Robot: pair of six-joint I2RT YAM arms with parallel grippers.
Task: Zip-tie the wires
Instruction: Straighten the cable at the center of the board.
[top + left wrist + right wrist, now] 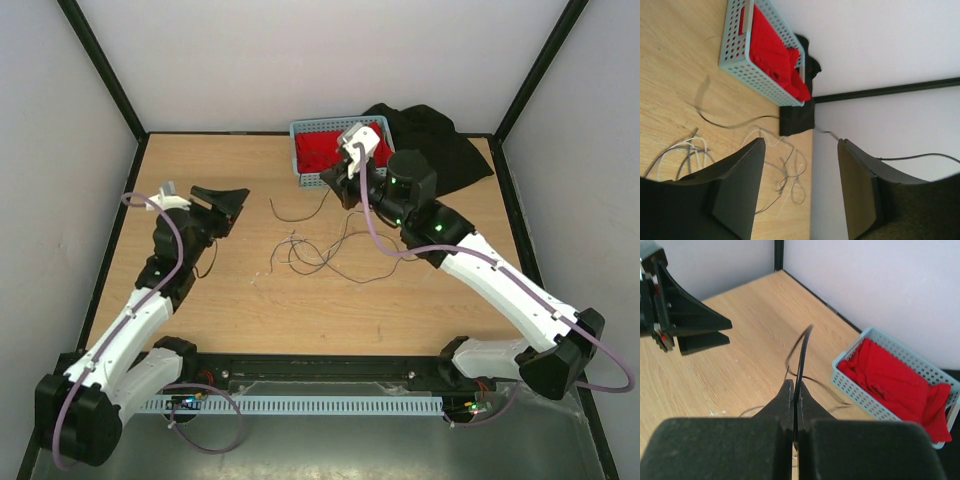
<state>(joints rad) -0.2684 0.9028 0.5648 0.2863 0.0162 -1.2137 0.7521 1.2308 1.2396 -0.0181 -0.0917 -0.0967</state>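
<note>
Wires, thin dark flexible strands [318, 252], lay in loose loops on the light wooden tabletop [250, 310] at the centre of the top view. The right gripper [796, 390] had its black jaws pinched shut on one thin black strand [803, 350] arching up mid-frame, left of the blue perforated basket [860, 390]. The left gripper [800, 145] hung at centre-left of the top view, jaws parted.

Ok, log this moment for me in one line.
left end effector: open | right end effector: shut on one wire | other wires: loose on table, untied
</note>
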